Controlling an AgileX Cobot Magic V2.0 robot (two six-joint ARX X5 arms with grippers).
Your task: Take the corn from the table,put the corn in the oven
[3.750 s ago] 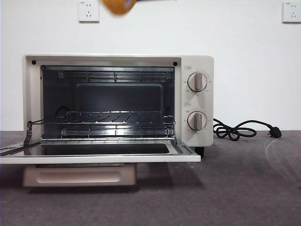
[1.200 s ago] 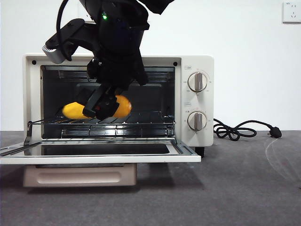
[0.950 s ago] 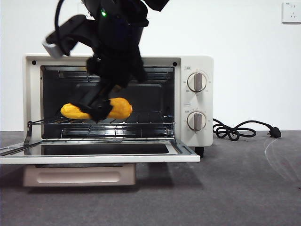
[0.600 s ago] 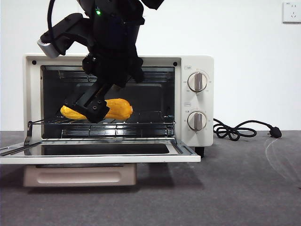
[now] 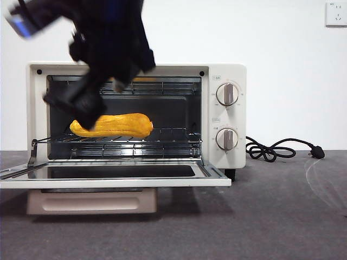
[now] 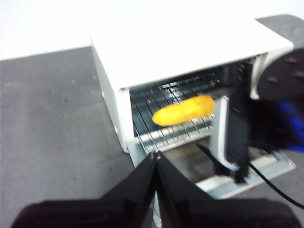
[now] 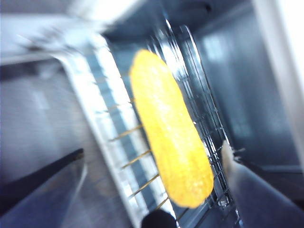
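Note:
The orange-yellow corn (image 5: 116, 125) lies lengthwise on the wire rack inside the cream-white oven (image 5: 227, 70), whose door (image 5: 114, 181) hangs open. My right gripper (image 5: 81, 103) is a dark blur in front of the oven's upper left, above the corn and apart from it. In the right wrist view the corn (image 7: 168, 142) rests on the rack while my right gripper (image 7: 152, 152) stands open, its jaws spread wide to either side of it. My left gripper (image 6: 155, 154) is shut and empty, back from the oven (image 6: 180, 42), looking at the corn (image 6: 183, 110).
A black power cord (image 5: 271, 150) coils on the dark grey table (image 5: 271, 216) right of the oven. A cream tray (image 5: 92, 201) sits under the open door. A wall socket (image 5: 336, 13) is at the top right. The right arm (image 6: 232, 137) crosses the oven's mouth.
The right gripper let go of the corn and pulled up and to the left, out of the oven. The corn stays lying on the rack.

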